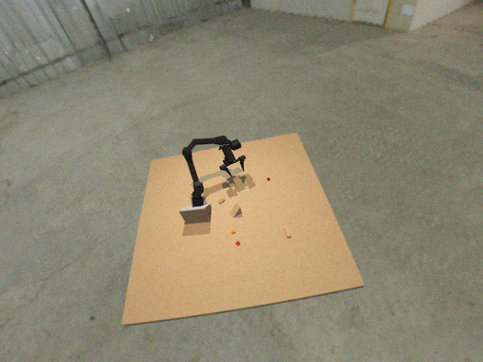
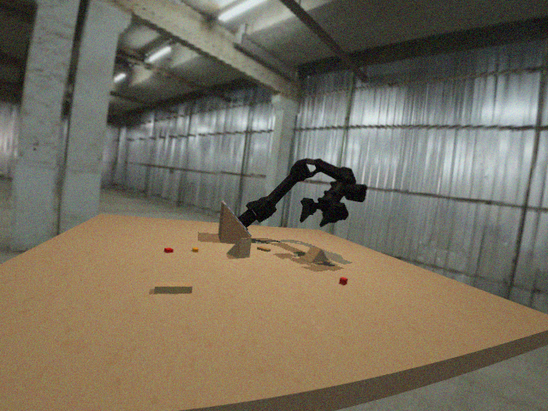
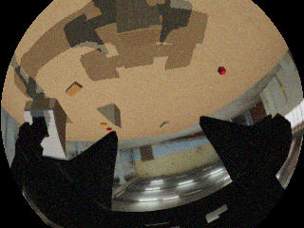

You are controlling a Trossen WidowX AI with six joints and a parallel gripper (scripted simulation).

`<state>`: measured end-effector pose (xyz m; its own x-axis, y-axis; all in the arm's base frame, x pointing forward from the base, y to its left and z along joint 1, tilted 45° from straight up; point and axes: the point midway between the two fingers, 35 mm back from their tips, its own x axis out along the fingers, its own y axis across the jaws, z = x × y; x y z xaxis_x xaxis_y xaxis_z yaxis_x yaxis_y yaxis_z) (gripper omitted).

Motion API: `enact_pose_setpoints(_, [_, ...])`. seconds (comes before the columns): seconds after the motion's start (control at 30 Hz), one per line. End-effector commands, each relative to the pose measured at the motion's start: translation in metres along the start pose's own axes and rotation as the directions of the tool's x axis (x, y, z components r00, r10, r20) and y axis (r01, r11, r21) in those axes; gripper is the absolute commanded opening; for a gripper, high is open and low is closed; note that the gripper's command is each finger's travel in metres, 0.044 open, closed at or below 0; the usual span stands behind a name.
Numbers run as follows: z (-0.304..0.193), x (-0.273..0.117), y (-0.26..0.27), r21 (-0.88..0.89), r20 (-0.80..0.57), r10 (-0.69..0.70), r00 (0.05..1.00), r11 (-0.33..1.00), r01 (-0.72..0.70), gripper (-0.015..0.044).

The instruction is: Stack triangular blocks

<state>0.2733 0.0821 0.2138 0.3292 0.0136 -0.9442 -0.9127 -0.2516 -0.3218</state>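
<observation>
The gripper (image 1: 238,173) (image 2: 312,222) (image 3: 160,128) is wide open, its 2 fingers well apart with nothing between them. It hangs above the table (image 1: 241,272) (image 2: 265,331) (image 3: 190,95), tilted, and the arm (image 1: 191,165) (image 2: 282,187) reaches out over the far part of the table in the top view.

The 2 triangular blocks are separate, so they do not form 1 square block. In the top view, the far block (image 1: 238,181) (image 2: 316,255) (image 3: 139,19) lies below the gripper, in the arm's shadow, and the fingers are clear of it. The near block (image 1: 236,210) (image 2: 241,247) (image 3: 110,114) stands nearer the middle of the table, with a gap between the 2. The exterior view shows the far block peaked like a roof; the near block has a slope and a steep side.

Other things, placed by the top view: a brown block (image 1: 221,200) (image 2: 264,248) (image 3: 74,88) lies left of the gap between the blocks. 1 red cube (image 1: 268,179) (image 2: 343,281) (image 3: 221,70) sits right of the far block. An orange cube (image 1: 233,231) (image 2: 194,249) (image 3: 104,123) and a 2nd red cube (image 1: 238,243) (image 2: 168,250) (image 3: 109,128) sit on the near side of the near block. A tan bar (image 1: 287,231) (image 2: 173,289) (image 3: 164,124) lies to the right. A slanted panel (image 1: 198,215) (image 2: 232,225) (image 3: 58,123) stands at left, beside the arm's foot.
</observation>
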Motion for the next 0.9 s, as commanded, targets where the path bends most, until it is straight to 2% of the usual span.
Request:
enact_pose_setpoints(0.0, [-0.006,-0.011,0.003,-0.017,0.01,0.005,1.0,1.0,-0.005,0.044])
enact_pose_setpoints(0.1, [-0.005,-0.006,0.002,0.079,0.027,0.006,1.0,0.997,-0.009,0.044])
enact_pose_setpoints(0.17, [-0.001,0.003,0.007,0.284,0.106,0.069,0.992,0.954,-0.097,0.044])
enact_pose_setpoints(0.23, [0.003,0.012,0.013,0.49,0.195,0.13,0.972,0.846,-0.211,0.044])
enact_pose_setpoints(0.33, [0.009,0.021,0.02,0.725,0.335,0.198,0.921,0.57,-0.387,0.044])
enact_pose_setpoints(0.43, [0.014,0.026,0.024,0.833,0.477,0.235,0.847,0.189,-0.521,0.044])
enact_pose_setpoints(0.57, [0.017,0.029,0.024,0.743,0.654,0.225,0.722,-0.37,-0.558,0.044])
enact_pose_setpoints(0.7, [0.016,0.028,0.016,0.427,0.802,0.145,0.58,-0.817,-0.387,0.044])
enact_pose_setpoints(0.77, [0.012,0.027,0.01,0.223,0.858,0.08,0.507,-0.948,-0.228,0.044])
enact_pose_setpoints(0.83, [0.009,0.026,0.005,0.086,0.888,0.029,0.459,-0.991,-0.104,0.044])
enact_pose_setpoints(0.87, [0.008,0.026,0.004,0.07,0.891,0.023,0.454,-0.994,-0.088,0.044])
